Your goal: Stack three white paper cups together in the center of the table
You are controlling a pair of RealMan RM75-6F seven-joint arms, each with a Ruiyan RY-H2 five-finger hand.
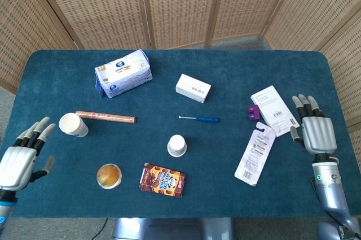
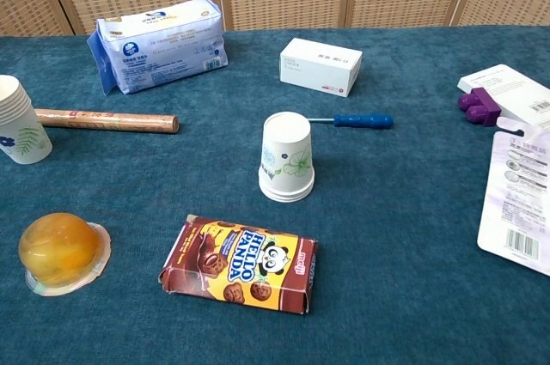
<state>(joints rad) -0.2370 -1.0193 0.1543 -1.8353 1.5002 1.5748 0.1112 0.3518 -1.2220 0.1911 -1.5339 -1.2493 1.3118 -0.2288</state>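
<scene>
A stack of white paper cups with a green leaf print [image 1: 177,145] [image 2: 287,157] stands upside down at the table's centre. Another stack of the same cups [image 1: 73,125] [image 2: 19,121] stands upright at the left. My left hand [image 1: 21,157] hangs off the table's front left corner, fingers spread, holding nothing. At the right edge my right hand [image 1: 315,129] is open too, fingers pointing away, empty. Neither hand shows in the chest view.
A copper-coloured rod [image 1: 105,117], a tissue pack [image 1: 123,73], a white box [image 1: 193,87], a blue screwdriver [image 1: 201,118], a jelly cup [image 1: 109,175], a Hello Panda box [image 1: 163,179], a purple piece [image 1: 253,113] and two flat packages [image 1: 256,152] [image 1: 274,107] lie around.
</scene>
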